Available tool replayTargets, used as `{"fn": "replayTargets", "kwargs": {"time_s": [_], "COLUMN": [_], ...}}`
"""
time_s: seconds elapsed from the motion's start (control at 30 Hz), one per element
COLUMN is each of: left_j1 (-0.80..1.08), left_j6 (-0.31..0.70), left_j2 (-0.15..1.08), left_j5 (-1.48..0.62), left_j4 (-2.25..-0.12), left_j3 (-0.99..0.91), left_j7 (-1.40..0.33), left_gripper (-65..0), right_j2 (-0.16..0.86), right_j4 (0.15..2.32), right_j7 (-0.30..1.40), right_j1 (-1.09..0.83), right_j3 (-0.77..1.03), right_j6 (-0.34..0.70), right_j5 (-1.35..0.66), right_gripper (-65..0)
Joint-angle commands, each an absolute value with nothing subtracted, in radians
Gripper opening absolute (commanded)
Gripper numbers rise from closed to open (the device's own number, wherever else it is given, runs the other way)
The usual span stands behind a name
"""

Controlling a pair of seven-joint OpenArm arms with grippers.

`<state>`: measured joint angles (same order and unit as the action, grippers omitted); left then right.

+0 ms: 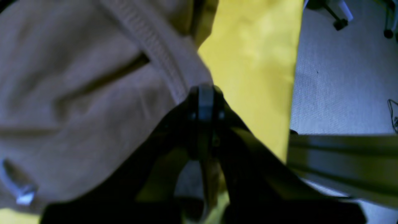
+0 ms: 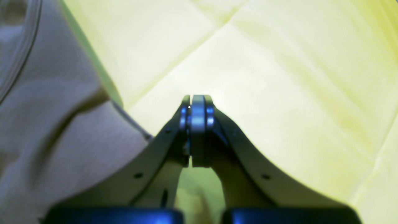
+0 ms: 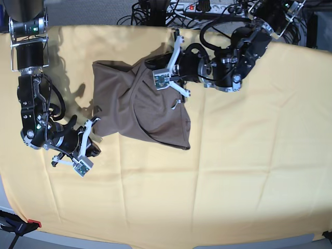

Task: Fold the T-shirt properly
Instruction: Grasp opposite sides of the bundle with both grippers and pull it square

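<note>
The T-shirt (image 3: pixel 137 106) lies in the upper middle of the base view, bunched and partly doubled over on the yellow cloth (image 3: pixel 249 171) that covers the counter; its lower right edge forms a curved fold, and the whole is not yet a neat rectangle.

The left gripper (image 3: pixel 174 67) sits at the shirt's upper right edge. In the left wrist view its fingers (image 1: pixel 205 102) appear pressed together beside a ribbed hem or collar band, at centre frame. Whether cloth is pinched between them cannot be told, since the picture is blurred there. An arm placed on this edge is likely there to lift and carry it across for a fold.

The right gripper (image 3: pixel 83 150) is in the air at lower left of the base view, close to the shirt's lower left corner but over bare yellow cloth. The right wrist view shows its fingers (image 2: pixel 197 118) closed with nothing between them, the shirt lying at the left of that frame. It probably waits to take the near corner.

Cables (image 3: pixel 166 10) lie beyond the counter's far edge.
</note>
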<state>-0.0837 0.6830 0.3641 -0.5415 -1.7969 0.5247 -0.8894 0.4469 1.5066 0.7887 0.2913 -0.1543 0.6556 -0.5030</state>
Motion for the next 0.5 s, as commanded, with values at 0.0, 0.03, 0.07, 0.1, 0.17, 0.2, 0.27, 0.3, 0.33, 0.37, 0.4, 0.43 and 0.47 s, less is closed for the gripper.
{"fn": "replayTargets", "kwargs": {"time_s": [0.0, 0.03, 0.07, 0.1, 0.17, 0.2, 0.27, 0.3, 0.33, 0.37, 0.4, 0.43, 0.47], "left_j1": [-0.104, -0.107, -0.111, -0.117, -0.13, -0.136, -0.142, -0.145, -0.145, -0.145, -0.145, -0.145, -0.145], "left_j6": [0.678, 0.672, 0.662, 0.651, 0.634, 0.629, 0.619, 0.611, 0.604, 0.599, 0.597, 0.598, 0.598], "left_j2": [0.347, 0.334, 0.324, 0.315, 0.313, 0.313, 0.313, 0.314, 0.319, 0.323, 0.327, 0.332, 0.336], "left_j5": [-0.537, -0.518, -0.506, -0.496, -0.47, -0.459, -0.44, -0.433, -0.422, -0.418, -0.418, -0.417, -0.41], "left_j4": [-1.798, -1.785, -1.772, -1.758, -1.738, -1.735, -1.734, -1.733, -1.731, -1.731, -1.731, -1.731, -1.731], "left_j3": [0.528, 0.531, 0.531, 0.531, 0.531, 0.531, 0.531, 0.531, 0.531, 0.531, 0.531, 0.531, 0.531], "left_j7": [-0.861, -0.86, -0.86, -0.86, -0.859, -0.86, -0.86, -0.86, -0.859, -0.859, -0.86, -0.86, -0.86], "left_gripper": [-65.0, -65.0, -65.0, -65.0, -65.0, -65.0, -65.0, -65.0, -65.0, -65.0, -65.0, -65.0, -65.0], "right_j2": [0.46, 0.46, 0.46, 0.46, 0.46, 0.46, 0.461, 0.461, 0.463, 0.464, 0.466, 0.466, 0.466], "right_j4": [1.503, 1.484, 1.461, 1.435, 1.383, 1.367, 1.354, 1.354, 1.354, 1.354, 1.354, 1.354, 1.355], "right_j7": [0.768, 0.77, 0.771, 0.771, 0.799, 0.822, 0.858, 0.869, 0.876, 0.877, 0.876, 0.876, 0.877], "right_j1": [0.329, 0.338, 0.348, 0.358, 0.374, 0.378, 0.382, 0.382, 0.382, 0.382, 0.382, 0.382, 0.382], "right_j3": [-0.146, -0.146, -0.146, -0.146, -0.146, -0.15, -0.167, -0.181, -0.198, -0.218, -0.239, -0.26, -0.278], "right_j6": [0.664, 0.678, 0.696, 0.698, 0.698, 0.698, 0.698, 0.698, 0.698, 0.698, 0.698, 0.698, 0.698], "right_j5": [-0.527, -0.527, -0.528, -0.544, -0.623, -0.661, -0.684, -0.684, -0.685, -0.683, -0.683, -0.683, -0.683], "right_gripper": [-65.0, -65.0, -65.0, -65.0, -65.0, -65.0, -65.0, -65.0, -65.0, -65.0, -65.0, -65.0, -65.0]}}
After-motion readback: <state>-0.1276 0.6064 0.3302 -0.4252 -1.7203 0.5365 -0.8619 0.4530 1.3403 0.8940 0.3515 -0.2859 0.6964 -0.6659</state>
